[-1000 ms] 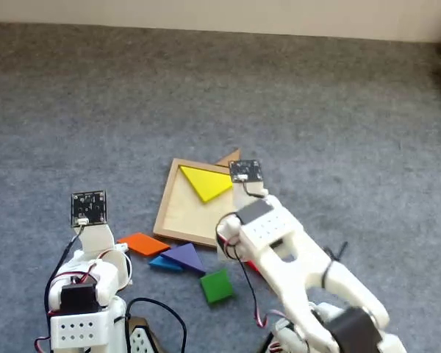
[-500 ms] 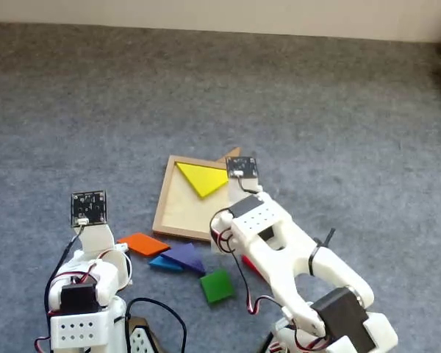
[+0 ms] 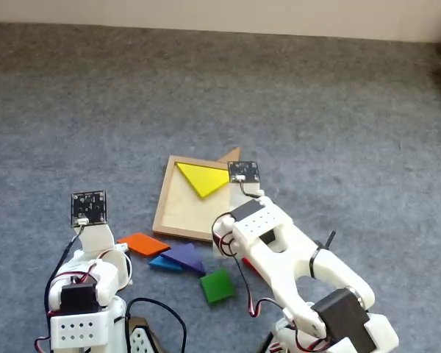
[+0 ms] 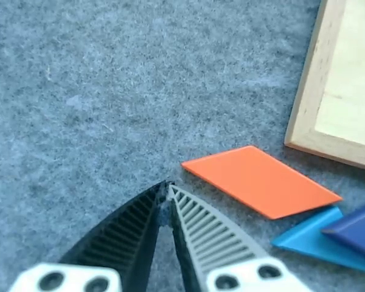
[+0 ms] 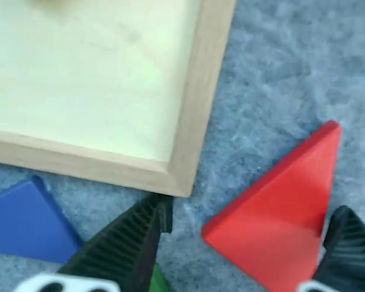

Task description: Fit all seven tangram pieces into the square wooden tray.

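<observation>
Right tool [image 5: 252,214] has shifted and spreads wide astride the red triangle [image 5: 283,210] beside the square wooden tray [image 5: 194,109], ready to grasp; left tool [image 4: 168,188] closed, empty.

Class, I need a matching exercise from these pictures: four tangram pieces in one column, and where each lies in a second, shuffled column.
Pieces
1. yellow triangle
2. orange parallelogram
3. red triangle
4. green square

Places
A. between the fingers of the open right gripper
B. inside the tray
C. on the carpet, just ahead of the shut left gripper
D. on the carpet, farthest of the four from the tray

Pairs: 1-B, 2-C, 3-A, 4-D.
</observation>
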`<state>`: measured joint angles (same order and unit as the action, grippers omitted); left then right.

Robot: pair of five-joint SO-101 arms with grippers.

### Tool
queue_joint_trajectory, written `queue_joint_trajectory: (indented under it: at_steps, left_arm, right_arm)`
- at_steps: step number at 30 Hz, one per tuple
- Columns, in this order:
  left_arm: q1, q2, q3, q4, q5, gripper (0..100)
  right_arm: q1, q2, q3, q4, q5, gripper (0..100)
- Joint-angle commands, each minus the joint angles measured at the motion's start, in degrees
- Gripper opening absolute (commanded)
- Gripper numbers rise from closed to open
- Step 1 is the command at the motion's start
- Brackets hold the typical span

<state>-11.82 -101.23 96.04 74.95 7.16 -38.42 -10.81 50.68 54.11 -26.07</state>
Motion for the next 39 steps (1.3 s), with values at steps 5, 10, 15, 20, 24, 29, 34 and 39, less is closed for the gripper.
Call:
queue_joint_trajectory:
  at_steps: [5, 10, 15, 20, 24, 29, 34, 39]
  left_arm:
    - [0.57, -3.03, 1.10, 0.26, -0.53, 1]
    - [0.57, -3.03, 1.10, 0.26, -0.53, 1]
    - [0.57, -3.03, 1.10, 0.26, -0.53, 1]
    - [0.57, -3.03, 1.10, 0.26, -0.53, 1]
    - [0.57, -3.03, 1.10, 0.26, -0.53, 1]
    - [0.57, -3.03, 1.10, 0.26, -0.53, 1]
    - [0.57, -3.03, 1.10, 0.26, -0.53, 1]
    - [0.57, -3.03, 1.10, 0.26, -0.53, 1]
  right_arm:
    - [0.48, -0.75, 0.22, 3.21, -0.18, 37.6]
    - [0.57, -0.75, 0.22, 3.21, -0.18, 37.6]
    - [2.86, -0.31, 0.22, 2.95, 2.37, 37.6]
    - [4.26, -0.22, 0.22, 2.86, 4.13, 37.6]
    - [4.26, -0.22, 0.31, 3.21, 4.22, 37.5]
    - [4.18, -0.31, 1.10, 4.62, 4.22, 37.5]
    - [4.44, -0.31, 1.45, 4.88, 4.31, 37.5]
    - [4.26, -0.31, 1.36, 6.29, 4.31, 37.5]
